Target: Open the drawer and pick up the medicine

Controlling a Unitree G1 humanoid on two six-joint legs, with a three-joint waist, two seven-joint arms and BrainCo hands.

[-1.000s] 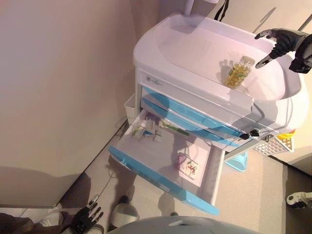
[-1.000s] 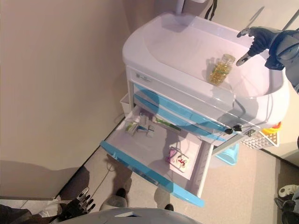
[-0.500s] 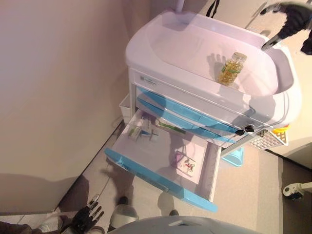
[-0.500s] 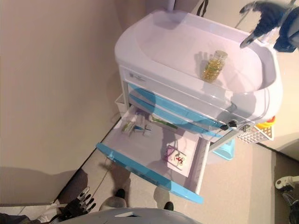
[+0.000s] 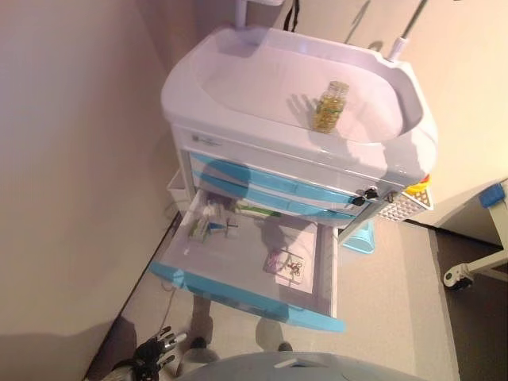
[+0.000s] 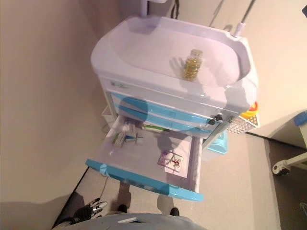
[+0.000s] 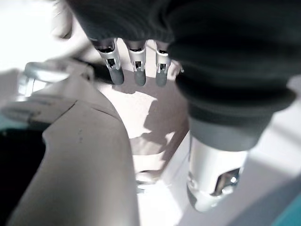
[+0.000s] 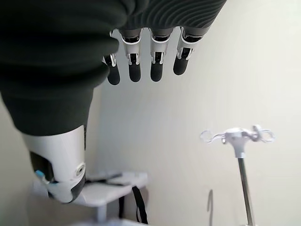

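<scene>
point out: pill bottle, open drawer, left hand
pill bottle [image 5: 329, 106]: left eye view, on the body, standing on the cart top.
open drawer [image 5: 246, 290]: left eye view, on its blue front panel.
left hand [image 5: 155, 352]: left eye view, on its palm, hanging low by the floor.

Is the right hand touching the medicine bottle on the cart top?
Apart. The right wrist view shows the right hand with straight fingers against bare wall; in the left eye view the medicine bottle stands alone on the cart top.

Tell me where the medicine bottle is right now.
The medicine bottle stands upright on the cart top, toward its right front edge, above the open drawer; neither hand holds it.
</scene>
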